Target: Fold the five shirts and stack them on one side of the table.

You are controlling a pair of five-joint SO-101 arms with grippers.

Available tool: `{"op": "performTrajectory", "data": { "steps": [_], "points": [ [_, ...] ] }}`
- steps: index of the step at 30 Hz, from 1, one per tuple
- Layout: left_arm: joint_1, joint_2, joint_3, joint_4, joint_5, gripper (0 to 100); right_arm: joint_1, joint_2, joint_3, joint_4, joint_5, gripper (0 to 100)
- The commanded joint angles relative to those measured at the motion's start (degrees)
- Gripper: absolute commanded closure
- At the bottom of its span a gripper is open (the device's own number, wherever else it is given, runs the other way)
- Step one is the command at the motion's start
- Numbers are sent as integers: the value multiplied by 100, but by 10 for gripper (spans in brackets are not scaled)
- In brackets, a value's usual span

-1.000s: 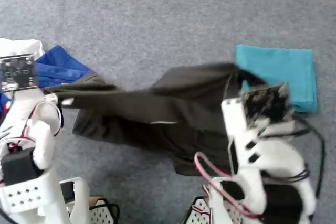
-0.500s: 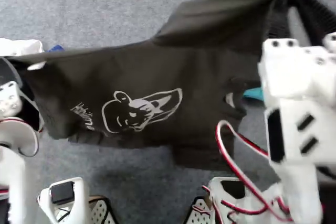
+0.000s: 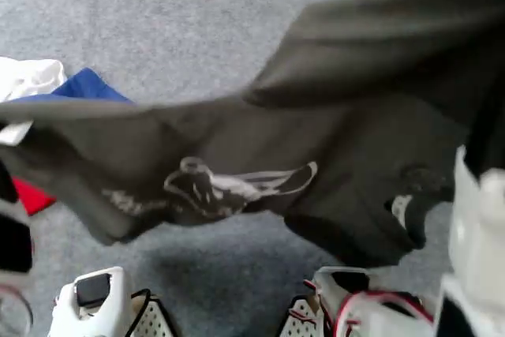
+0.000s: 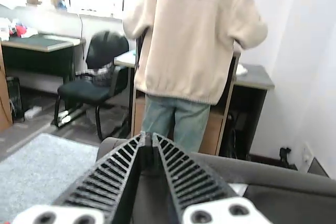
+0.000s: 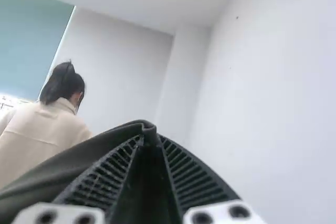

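Dark shirt [image 3: 237, 147] held aloft over the bench [image 3: 197, 29]
My left claw [image 4: 149, 142] and right claw [image 5: 149, 136] each pinch tight on its edge; the cloth hangs spread between and below them.

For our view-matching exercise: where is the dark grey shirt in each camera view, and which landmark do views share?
High view: the dark grey shirt hangs spread across most of the picture.
Left wrist view: its edge is pinched in the left gripper.
Right wrist view: its cloth drapes from the right gripper.
Landmark: the grey table cover, in the high and left wrist views.
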Motion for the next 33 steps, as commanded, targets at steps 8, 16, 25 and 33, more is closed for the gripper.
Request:
{"op": "performTrajectory", "data": {
  "steps": [8, 16, 25, 33],
  "points": [
    [-22, -1108, 734, 70, -325, 972, 35, -681, 945, -220, 26, 985],
    [-22, -2057, 2536, 35, -290, 971, 26, -673, 2035, -211, 26, 985],
    [40, -2048, 6264, -2708, -281, 971, -440, -673, 5349, -1055, 62, 985],
    [567, -2004, 10352, -8132, -396, 971, -440, -356, 8875, -4993, 79, 985]
  ]
}}
